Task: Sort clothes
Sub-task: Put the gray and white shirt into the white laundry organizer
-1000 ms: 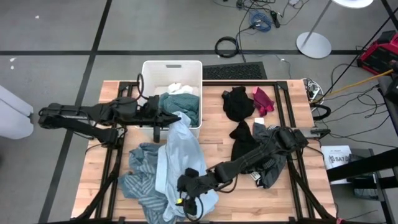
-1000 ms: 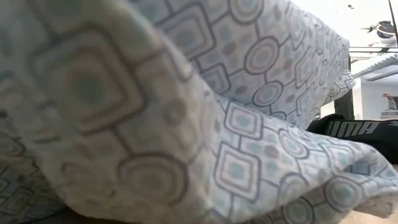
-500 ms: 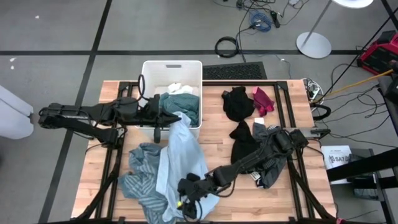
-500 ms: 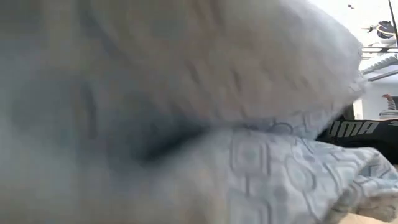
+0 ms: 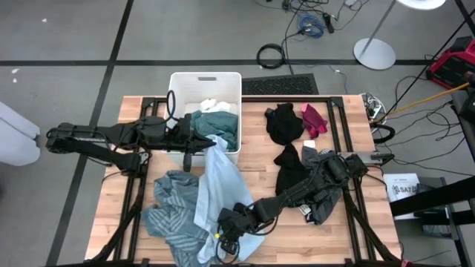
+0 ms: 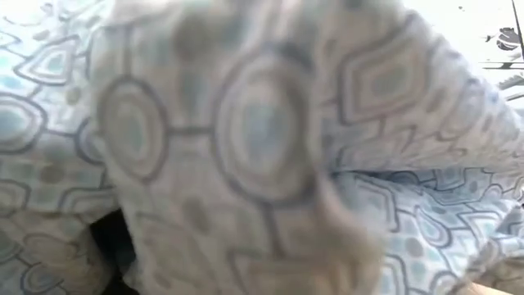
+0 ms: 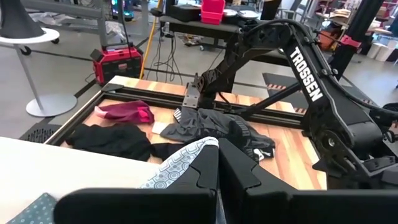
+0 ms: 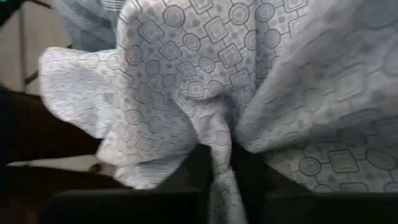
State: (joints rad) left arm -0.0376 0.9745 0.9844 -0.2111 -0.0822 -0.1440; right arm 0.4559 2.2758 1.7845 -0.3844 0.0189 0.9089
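Right gripper (image 5: 231, 225) has shifted a little rightward along the near table edge since half a second ago, and the light blue patterned shirt (image 5: 217, 189) it clamps has drawn narrower with it, its near end now bunched at the fingers; the right wrist view shows the cloth (image 8: 205, 93) pinched between the two dark fingers. Left gripper (image 5: 197, 139) has stayed at the near rim of the white bin (image 5: 178, 81), shut on the far end of the same shirt, whose patterned edge (image 7: 186, 163) shows gripped between its fingers in the left wrist view. Shirt thus runs stretched from the bin's near wall down to the near table edge, over a teal striped garment (image 5: 169, 208) lying at near left. Inside the bin sit a teal garment (image 5: 221, 122) and a white one (image 5: 210, 104). At far right on the wooden table (image 5: 256, 133) lie a black garment (image 5: 282, 122) and, just beside it, a magenta one (image 5: 313, 119); nearer, another black garment (image 5: 291, 172) and a dark grey one (image 5: 326, 202) lie under the right arm. Low view is mostly blocked by the patterned cloth (image 6: 246, 147) draped in front of the lens, now hanging closer and blurrier than a second ago, hiding the black garment seen then at right.
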